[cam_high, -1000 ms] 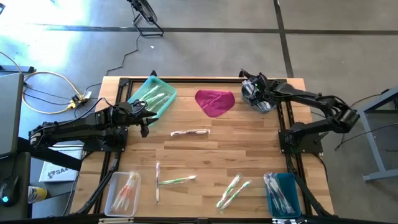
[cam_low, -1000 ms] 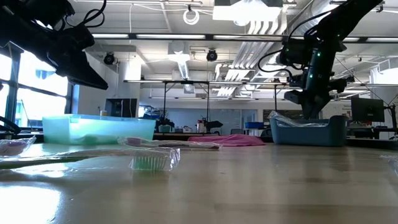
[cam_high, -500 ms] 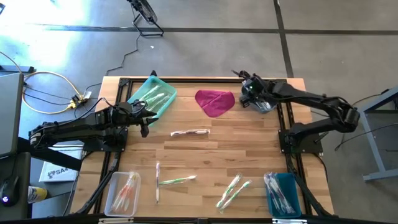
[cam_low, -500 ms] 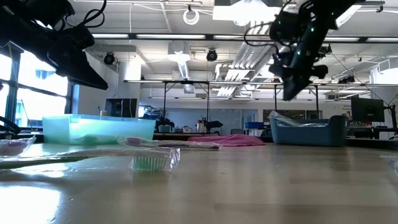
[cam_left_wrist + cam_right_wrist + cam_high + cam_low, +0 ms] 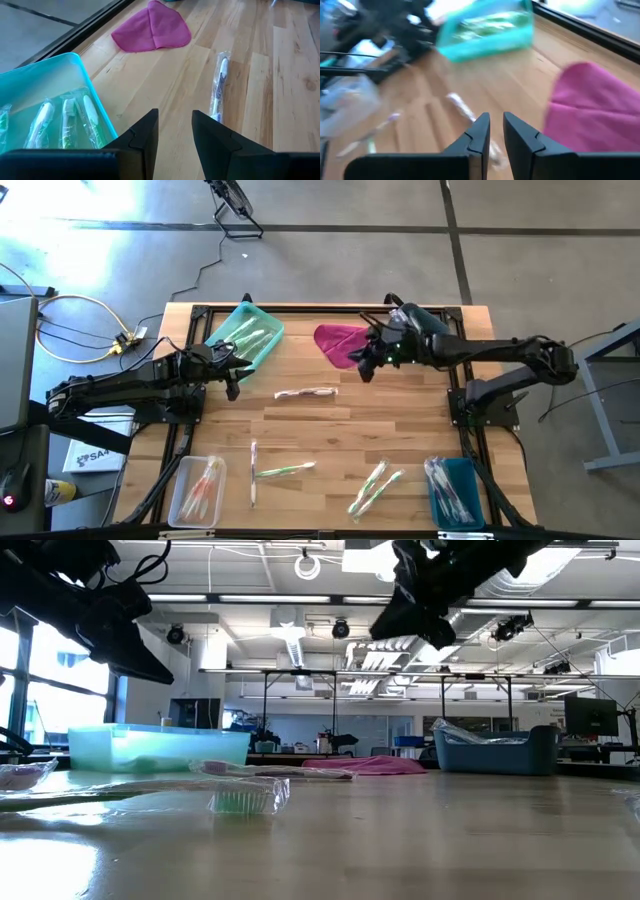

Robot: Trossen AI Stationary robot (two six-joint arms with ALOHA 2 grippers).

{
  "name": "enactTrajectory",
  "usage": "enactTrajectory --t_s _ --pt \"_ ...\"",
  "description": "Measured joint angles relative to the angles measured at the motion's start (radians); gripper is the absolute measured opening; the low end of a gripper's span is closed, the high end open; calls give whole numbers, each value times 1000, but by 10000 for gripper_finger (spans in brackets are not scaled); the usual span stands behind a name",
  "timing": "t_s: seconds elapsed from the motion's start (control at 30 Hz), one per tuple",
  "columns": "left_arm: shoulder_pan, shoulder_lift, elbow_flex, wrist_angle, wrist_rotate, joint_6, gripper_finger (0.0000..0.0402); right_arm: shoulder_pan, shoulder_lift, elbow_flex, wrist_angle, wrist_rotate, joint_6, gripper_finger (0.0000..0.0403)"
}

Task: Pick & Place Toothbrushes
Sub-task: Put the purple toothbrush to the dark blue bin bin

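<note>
Wrapped toothbrushes lie flat on the wooden table: one in the middle [image 5: 305,393], also in the left wrist view [image 5: 218,87], and several near the front edge [image 5: 283,470] [image 5: 375,486]. Green ones lie in the teal tray [image 5: 248,332] [image 5: 60,120]. My left gripper [image 5: 233,383] [image 5: 175,120] hovers open and empty beside the teal tray. My right gripper [image 5: 366,366] [image 5: 496,121] hangs above the table at the magenta cloth's [image 5: 338,340] right edge, its fingers a narrow gap apart and empty.
A clear tray [image 5: 198,488] with pink toothbrushes stands at the front left. A blue tray [image 5: 457,490] with wrapped toothbrushes stands at the front right. The magenta cloth [image 5: 600,105] lies at the far middle. Bare wood lies between the middle toothbrush and the front ones.
My right gripper has swung from the table's far right corner toward the left edge, and now hangs over the magenta cloth's right edge. The toothbrushes and trays have not moved.
</note>
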Motion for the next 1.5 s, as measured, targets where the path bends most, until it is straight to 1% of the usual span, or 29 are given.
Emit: enactTrajectory --t_s 0.2,0.37,0.53,0.77,0.87,1.03,1.2,1.3,1.43,1.5 --pt "0 0 0 0 0 0 116 115 0 0 85 7 -1 45" --pt "0 0 0 0 0 0 116 184 0 0 103 99 -1 45" --pt "0 0 0 0 1 -4 116 220 0 0 131 176 -2 45" --pt "0 0 0 0 2 -11 116 248 11 0 138 167 -3 45" --pt "0 0 0 0 2 -11 116 257 25 0 146 166 -45 45" --pt "0 0 0 0 1 -11 116 265 111 -1 237 171 -131 45" --pt "0 0 0 0 2 -11 116 265 221 0 388 174 -155 45" --pt "0 0 0 0 1 -11 116 266 266 -1 438 174 -156 45" --pt "0 0 0 -1 2 -10 116 287 292 0 474 167 -157 45" --pt "0 0 0 0 2 -10 116 305 296 0 474 147 -190 45"
